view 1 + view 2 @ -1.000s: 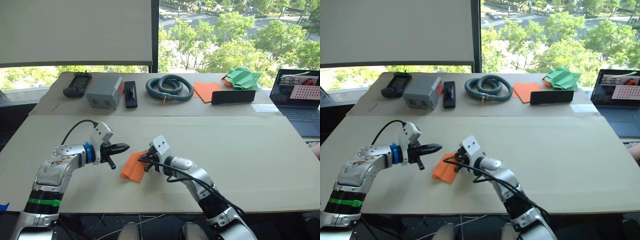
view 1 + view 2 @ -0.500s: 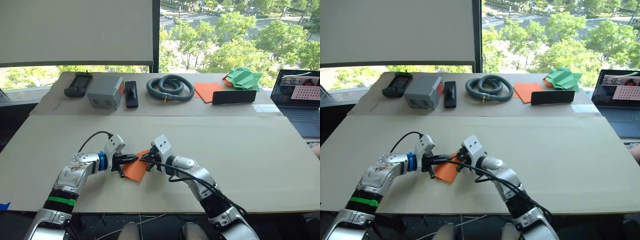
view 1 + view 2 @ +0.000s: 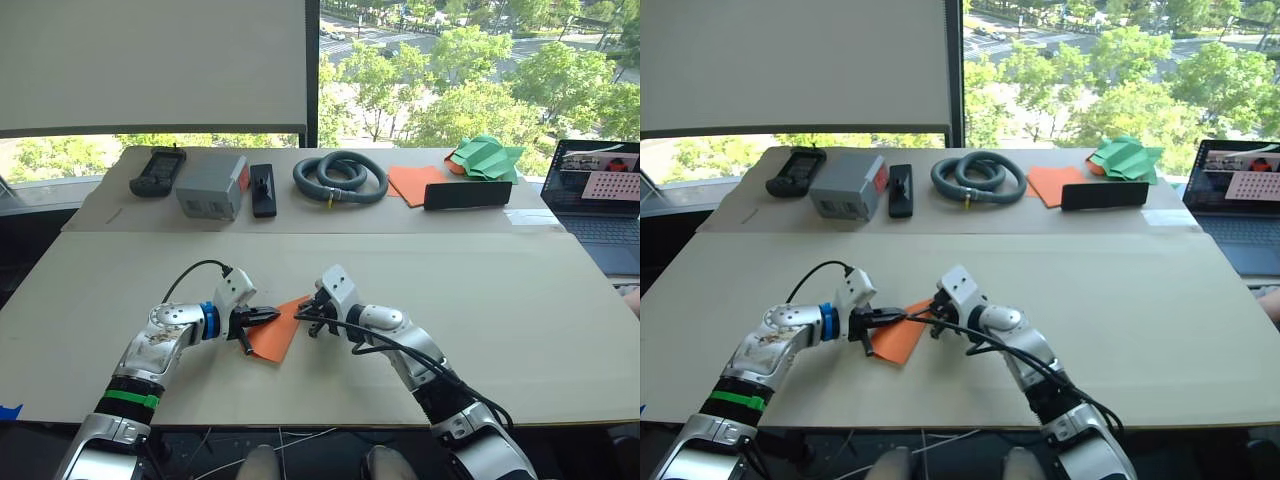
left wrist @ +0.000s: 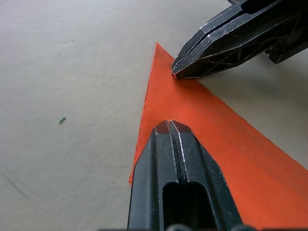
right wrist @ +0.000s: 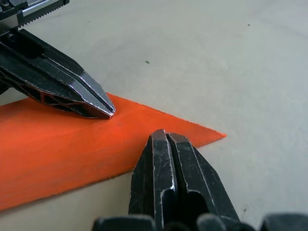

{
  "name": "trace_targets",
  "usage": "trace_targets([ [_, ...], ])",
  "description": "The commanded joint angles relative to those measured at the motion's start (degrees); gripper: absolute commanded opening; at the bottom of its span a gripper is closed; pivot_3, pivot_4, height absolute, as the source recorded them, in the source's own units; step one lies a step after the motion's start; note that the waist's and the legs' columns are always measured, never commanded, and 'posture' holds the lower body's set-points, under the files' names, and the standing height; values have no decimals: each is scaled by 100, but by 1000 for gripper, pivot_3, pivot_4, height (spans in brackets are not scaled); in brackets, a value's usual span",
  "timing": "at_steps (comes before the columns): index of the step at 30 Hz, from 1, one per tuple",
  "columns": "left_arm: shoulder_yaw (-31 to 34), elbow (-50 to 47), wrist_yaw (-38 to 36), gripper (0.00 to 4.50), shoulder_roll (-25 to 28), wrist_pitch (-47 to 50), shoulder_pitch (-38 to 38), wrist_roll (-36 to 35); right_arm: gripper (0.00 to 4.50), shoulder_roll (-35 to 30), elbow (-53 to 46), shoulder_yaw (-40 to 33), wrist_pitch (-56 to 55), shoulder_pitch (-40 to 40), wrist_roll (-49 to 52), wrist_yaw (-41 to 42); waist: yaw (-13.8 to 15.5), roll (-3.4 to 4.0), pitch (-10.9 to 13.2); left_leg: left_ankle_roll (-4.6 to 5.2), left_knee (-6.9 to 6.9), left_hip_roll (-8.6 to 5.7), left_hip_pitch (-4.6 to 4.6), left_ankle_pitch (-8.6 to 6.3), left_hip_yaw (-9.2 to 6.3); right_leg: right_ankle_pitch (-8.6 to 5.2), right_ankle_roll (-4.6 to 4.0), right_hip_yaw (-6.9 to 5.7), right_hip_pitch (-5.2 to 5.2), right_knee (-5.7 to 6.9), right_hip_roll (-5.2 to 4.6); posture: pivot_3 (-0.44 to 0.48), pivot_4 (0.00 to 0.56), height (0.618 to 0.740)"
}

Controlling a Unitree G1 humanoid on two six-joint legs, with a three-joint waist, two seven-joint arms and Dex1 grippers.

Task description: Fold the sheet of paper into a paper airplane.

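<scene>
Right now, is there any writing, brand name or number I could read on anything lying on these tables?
No text can be read.
Laptop screen: shows a picture and a dotted pink panel, any writing too small to read.
Grey box: an orange patch on its end, no legible lettering.
Black handheld device: markings too small to tell.
Orange sheet of paper: plain, no print.

left hand (image 3: 268, 316): fingers pressed together | right hand (image 3: 307, 316): fingers together | tips facing, near
</scene>
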Motion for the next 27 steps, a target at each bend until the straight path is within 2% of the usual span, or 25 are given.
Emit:
trace_targets([
  [1, -164, 53, 12, 21, -4, 106, 142, 173, 0, -7, 470, -147, -31, -98, -122, -127, 0, -1, -8, 0, 0, 0, 1, 0, 0, 0, 0, 0, 1, 0, 0, 0, 150, 704],
  [7, -167, 34, 22, 21, 24, 105, 156, 187, 0, -16, 786, -283, -293, -234, -113, -117, 7, 1, -20, 0, 0, 0, 1, 0, 0, 0, 0, 0, 2, 0, 0, 0, 150, 704],
  [19, -135, -131, 10, 21, 71, 209, 250, 146, 0, -107, -180, 513, 223, 637, -73, 718, -22, 2, -43, -3, -1, 0, 9, -2, 0, -5, -7, 2, 5, 0, 1, 0, 150, 704],
  [27, -108, -264, 5, 21, 144, 289, 370, 125, 0, -127, -377, 781, 684, 825, -104, 920, -47, 0, -46, -31, -6, 1, 39, -20, 1, -15, -12, 4, 27, -1, 0, 0, 150, 704],
])
